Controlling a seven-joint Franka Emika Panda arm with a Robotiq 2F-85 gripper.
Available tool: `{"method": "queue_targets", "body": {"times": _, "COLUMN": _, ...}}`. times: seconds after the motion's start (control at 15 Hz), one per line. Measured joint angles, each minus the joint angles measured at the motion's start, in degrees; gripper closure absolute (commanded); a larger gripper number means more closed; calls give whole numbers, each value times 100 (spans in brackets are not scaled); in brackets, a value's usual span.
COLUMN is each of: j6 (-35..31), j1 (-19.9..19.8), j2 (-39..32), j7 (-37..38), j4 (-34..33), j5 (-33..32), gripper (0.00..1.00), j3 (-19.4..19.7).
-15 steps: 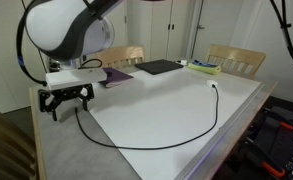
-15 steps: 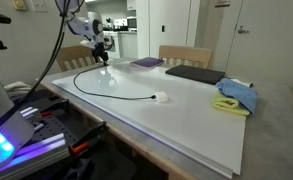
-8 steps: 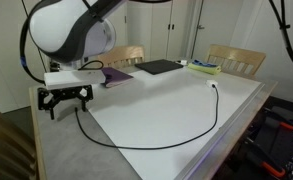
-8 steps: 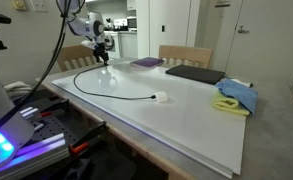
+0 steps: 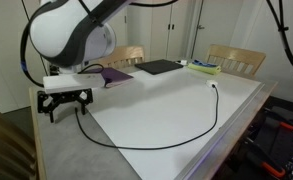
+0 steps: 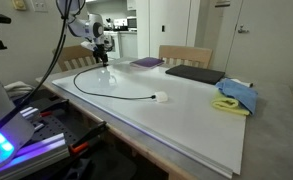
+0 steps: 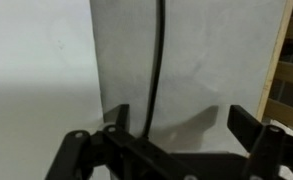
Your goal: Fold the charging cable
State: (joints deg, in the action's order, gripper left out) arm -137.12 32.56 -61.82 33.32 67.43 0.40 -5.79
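Step in hand: we read this as the approach to a first grasp; the charging cable (image 5: 146, 148) lies fully spread out, with no fold made yet.
Charging cable, position: in both exterior views it rests on the white sheet (image 5: 176, 110) that covers most of the table (image 5: 56, 150), sweeping in one open arc (image 6: 126, 97).
Cable ends: we find the white plug (image 5: 213, 85) at the far right of the arc in an exterior view, and the plain black end at the left, under the end effector (image 5: 69, 108).
End effector, opening: the jaws stand wide apart, and we see nothing held between them.
End effector, place: it hangs low over the left edge of the white sheet, near the purple book (image 5: 114, 75); in an exterior view it sits at the far left corner (image 6: 104, 55).
Wrist view: the cable (image 7: 158, 60) runs straight away from the end effector (image 7: 181, 125) and passes between the fingers, closer to the left one.
Contact: we cannot tell whether either finger touches the cable or the table.
Next move, our judgement: lower the last small gap, centre the thin cord between the fingers, and close on it.
After the grasp, our judgement: carry the black end across toward the plug (image 6: 161, 97), so the arc doubles over.
Caution: the cord is very thin and lies flat, so we expect the fingers must nearly meet the table to catch it.
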Motion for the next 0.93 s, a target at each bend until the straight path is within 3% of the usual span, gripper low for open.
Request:
{"method": "queue_targets", "body": {"times": 0.6, "j6": 19, "j1": -13, "j2": 71, "j7": -8, "j4": 1, "j5": -78, "gripper": 96, "j3": 63}}
{"method": "queue_targets", "body": {"times": 0.93, "j6": 287, "j1": 1, "j2": 107, "j7": -175, "j4": -10, "j5": -190, "gripper": 99, "j3": 64}}
